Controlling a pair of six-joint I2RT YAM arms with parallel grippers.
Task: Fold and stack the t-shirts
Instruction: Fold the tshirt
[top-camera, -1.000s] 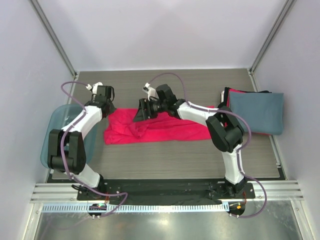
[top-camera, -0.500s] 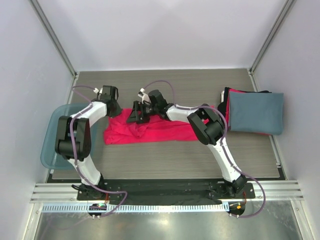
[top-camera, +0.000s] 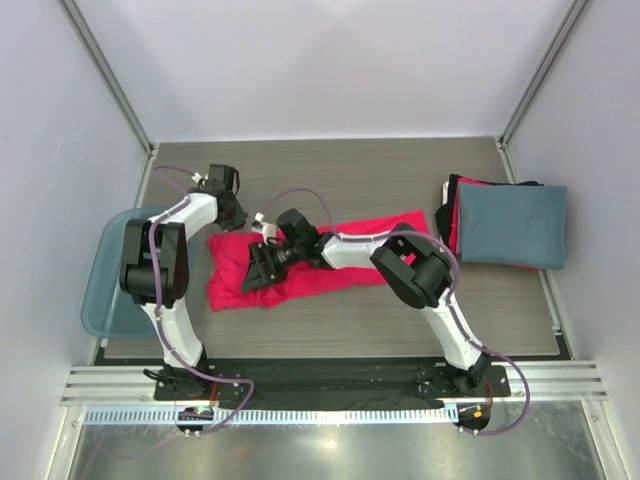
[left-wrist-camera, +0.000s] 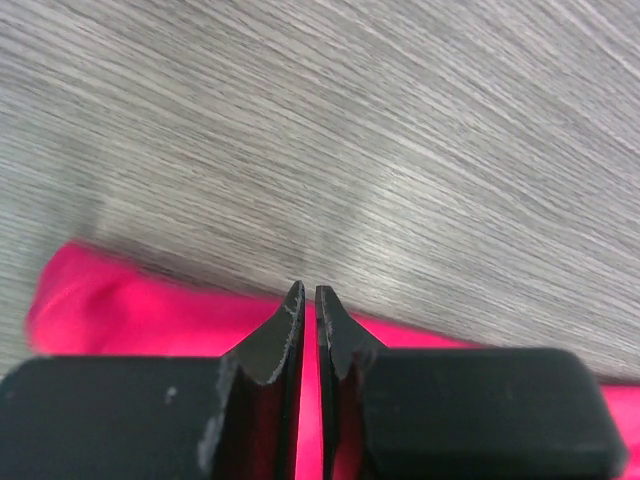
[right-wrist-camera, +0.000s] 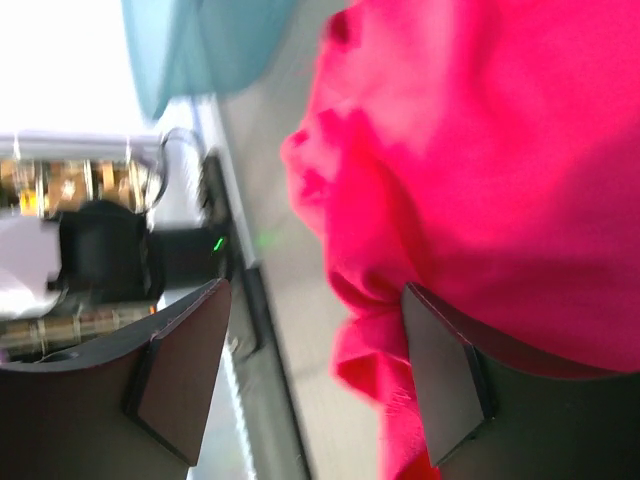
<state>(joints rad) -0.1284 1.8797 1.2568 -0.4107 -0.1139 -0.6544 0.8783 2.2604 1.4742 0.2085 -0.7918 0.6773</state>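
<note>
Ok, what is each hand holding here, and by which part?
Left hand looks shut on the far edge of the pink t-shirt; right hand open, holding nothing.

Legible markings: none; no text, label, brand, number or sign can be read on any surface in view.

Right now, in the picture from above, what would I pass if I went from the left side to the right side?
blue bin → pink-red t-shirt → stack of folded t-shirts with the blue-grey t-shirt on top
</note>
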